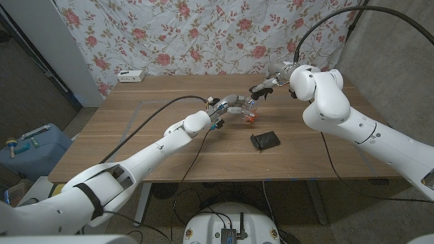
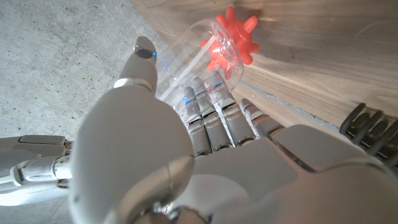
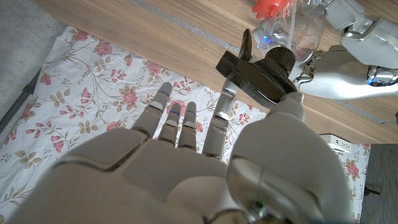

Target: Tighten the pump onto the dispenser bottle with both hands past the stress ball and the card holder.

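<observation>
Gripping the clear bottle point(image 2: 199, 53), the left hand point(image 1: 227, 107) half-hides it; the right hand point(image 3: 186, 174) pinches the black pump point(image 3: 258, 71).

The left hand point(image 1: 227, 106) is gripping the clear bottle point(image 2: 199, 53), fingers wrapping its side. The right hand point(image 1: 274, 80), reaching in opposite it, is pinching the black pump point(image 3: 261, 71) between thumb and finger.

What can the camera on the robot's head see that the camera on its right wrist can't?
Head view alone: the whole wooden table, the black card holder, and a blue container on the floor.

Right wrist view alone: a close look at the black pump pinched by the right hand, its tube running into the bottle.

Both: the clear bottle, the left hand holding it, the red stress ball, a white box at the far edge and the floral cloth.
</observation>
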`<act>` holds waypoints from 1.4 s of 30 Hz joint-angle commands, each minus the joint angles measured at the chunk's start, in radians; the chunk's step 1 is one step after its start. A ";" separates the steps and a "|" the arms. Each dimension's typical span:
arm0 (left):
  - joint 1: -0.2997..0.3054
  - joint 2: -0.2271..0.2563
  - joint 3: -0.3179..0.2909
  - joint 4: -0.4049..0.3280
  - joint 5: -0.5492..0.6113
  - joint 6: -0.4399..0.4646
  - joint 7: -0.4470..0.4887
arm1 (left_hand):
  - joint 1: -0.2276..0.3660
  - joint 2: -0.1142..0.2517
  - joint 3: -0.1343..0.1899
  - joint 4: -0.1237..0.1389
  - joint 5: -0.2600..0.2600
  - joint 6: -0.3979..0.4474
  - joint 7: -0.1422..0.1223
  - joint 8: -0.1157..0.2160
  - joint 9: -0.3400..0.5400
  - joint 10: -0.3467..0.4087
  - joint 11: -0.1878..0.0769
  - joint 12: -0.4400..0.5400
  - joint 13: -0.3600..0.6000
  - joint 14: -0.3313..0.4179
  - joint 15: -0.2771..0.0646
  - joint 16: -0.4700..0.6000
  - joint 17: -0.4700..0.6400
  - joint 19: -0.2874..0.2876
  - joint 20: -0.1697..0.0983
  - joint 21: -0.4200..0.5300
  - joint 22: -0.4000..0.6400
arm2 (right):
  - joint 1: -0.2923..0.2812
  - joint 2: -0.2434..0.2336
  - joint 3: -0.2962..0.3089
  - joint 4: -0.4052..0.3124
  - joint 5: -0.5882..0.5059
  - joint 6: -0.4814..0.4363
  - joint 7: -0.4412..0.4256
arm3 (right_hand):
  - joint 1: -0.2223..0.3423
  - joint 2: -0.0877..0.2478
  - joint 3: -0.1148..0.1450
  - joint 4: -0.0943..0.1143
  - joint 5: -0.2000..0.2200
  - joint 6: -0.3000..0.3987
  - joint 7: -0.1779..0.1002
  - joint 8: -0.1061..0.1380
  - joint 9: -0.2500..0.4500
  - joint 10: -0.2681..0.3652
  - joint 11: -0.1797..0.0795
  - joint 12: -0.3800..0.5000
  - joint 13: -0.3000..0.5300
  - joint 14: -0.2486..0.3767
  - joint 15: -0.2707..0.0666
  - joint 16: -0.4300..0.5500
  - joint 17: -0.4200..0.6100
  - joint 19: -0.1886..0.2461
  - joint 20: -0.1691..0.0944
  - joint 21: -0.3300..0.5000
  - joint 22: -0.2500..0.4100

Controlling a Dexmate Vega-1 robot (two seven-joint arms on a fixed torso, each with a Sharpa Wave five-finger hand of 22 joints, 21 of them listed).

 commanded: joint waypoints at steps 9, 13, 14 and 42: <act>0.003 0.005 -0.005 0.002 -0.004 -0.010 -0.003 | -0.061 0.072 0.085 0.082 0.003 0.078 -0.005 0.009 0.006 0.018 -0.014 0.003 0.006 0.005 -0.054 0.002 0.002 0.009 -0.100 -0.001 0.003 | -0.020 0.073 -0.005 0.032 -0.157 0.004 0.077 | -0.006 0.005 0.002 0.002 -0.002 0.081 -0.003 0.033 -0.003 0.050 -0.011 0.011 0.001 0.040 -0.013 0.010 0.002 0.024 -0.005 0.010 0.004; -0.002 0.001 -0.005 0.016 -0.007 -0.019 -0.007 | -0.061 0.072 0.085 0.082 0.003 0.077 -0.004 0.008 0.006 0.018 -0.012 0.003 0.007 0.005 -0.054 0.002 0.002 0.010 -0.099 -0.001 0.003 | -0.025 0.095 -0.004 0.047 -0.189 0.016 0.086 | -0.005 0.011 0.006 0.001 -0.002 0.106 -0.006 0.043 -0.007 0.065 -0.014 0.012 0.001 0.056 -0.018 0.013 0.001 0.034 -0.008 0.012 0.004; -0.003 0.000 -0.005 0.019 -0.007 -0.021 -0.008 | -0.061 0.073 0.086 0.083 0.003 0.077 -0.005 0.008 0.006 0.019 -0.013 0.003 0.007 0.005 -0.054 0.002 0.002 0.010 -0.099 -0.001 0.003 | -0.027 0.101 -0.004 0.052 -0.199 0.018 0.086 | -0.005 0.013 0.007 0.001 -0.002 0.113 -0.006 0.045 -0.007 0.066 -0.014 0.011 0.001 0.058 -0.018 0.013 0.002 0.036 -0.009 0.012 0.004; -0.035 -0.030 0.004 0.086 -0.013 -0.046 -0.026 | -0.059 0.073 0.088 0.081 0.004 0.077 -0.005 0.007 0.006 0.019 -0.010 0.001 0.006 0.004 -0.053 0.002 0.002 0.012 -0.096 -0.001 0.003 | -0.105 0.231 0.076 0.126 -0.370 0.113 0.083 | 0.040 0.054 0.059 -0.036 -0.001 0.312 -0.035 0.159 0.018 0.187 -0.052 0.022 -0.002 0.153 -0.071 0.026 -0.001 0.099 -0.025 0.016 0.004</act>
